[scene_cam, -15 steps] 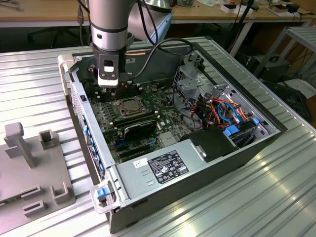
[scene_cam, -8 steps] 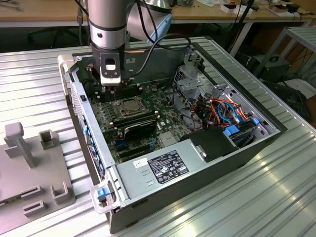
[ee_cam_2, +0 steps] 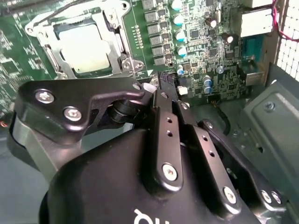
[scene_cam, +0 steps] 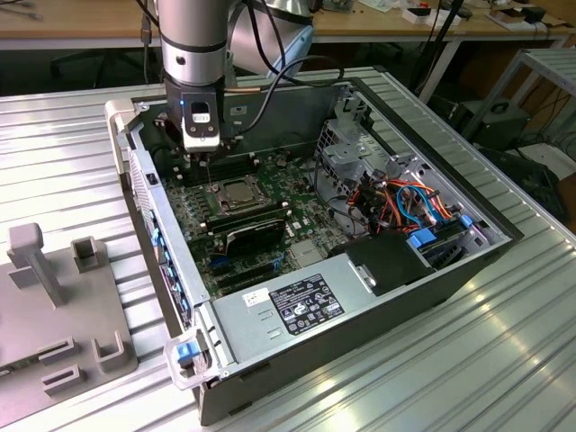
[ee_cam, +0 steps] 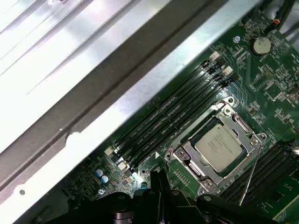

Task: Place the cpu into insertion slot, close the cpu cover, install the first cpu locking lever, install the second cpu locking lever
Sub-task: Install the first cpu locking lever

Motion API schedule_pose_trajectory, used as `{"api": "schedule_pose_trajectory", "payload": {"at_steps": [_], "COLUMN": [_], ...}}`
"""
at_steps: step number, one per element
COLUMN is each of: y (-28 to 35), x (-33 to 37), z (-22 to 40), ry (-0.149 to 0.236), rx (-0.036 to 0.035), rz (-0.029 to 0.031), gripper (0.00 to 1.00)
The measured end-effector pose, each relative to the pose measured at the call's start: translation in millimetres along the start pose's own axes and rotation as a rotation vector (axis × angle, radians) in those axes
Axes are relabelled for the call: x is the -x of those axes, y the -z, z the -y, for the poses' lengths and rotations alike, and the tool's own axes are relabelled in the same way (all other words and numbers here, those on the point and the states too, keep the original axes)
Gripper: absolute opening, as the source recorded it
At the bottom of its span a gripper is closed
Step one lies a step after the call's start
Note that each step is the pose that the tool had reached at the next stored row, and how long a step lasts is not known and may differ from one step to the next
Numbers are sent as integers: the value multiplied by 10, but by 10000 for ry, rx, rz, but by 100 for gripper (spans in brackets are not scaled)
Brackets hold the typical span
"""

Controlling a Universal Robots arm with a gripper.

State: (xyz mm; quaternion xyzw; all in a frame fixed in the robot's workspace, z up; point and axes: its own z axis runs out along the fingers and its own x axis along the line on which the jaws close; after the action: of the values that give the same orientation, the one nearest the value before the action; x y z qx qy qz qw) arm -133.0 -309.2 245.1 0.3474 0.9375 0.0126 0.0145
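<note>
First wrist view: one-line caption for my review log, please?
Cpu sits under the closed cover, a thin lever stands raised, shut gripper hovers nearby.

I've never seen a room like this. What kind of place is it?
Probably a robotics lab or workshop: a robot arm reaches into an open computer case on a ribbed metal table, with wooden benches behind.

end effector (ee_cam_2: 161, 83): its black body hides the motherboard (ee_cam_2: 210, 51) beneath it in the second wrist view; cut off by the edge in the first wrist view.
cpu cover (ee_cam_2: 114, 39): one side cut off by the edge.
cpu (ee_cam_2: 86, 46): markings washed out.
</note>
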Motion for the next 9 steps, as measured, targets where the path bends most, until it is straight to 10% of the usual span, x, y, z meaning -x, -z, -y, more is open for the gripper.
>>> {"api": "schedule_pose_trajectory", "payload": {"at_steps": [9], "y": [29], "x": [-63], "z": [-74], "ry": [1113], "rx": [18], "rz": [-36], "gripper": [11]}}
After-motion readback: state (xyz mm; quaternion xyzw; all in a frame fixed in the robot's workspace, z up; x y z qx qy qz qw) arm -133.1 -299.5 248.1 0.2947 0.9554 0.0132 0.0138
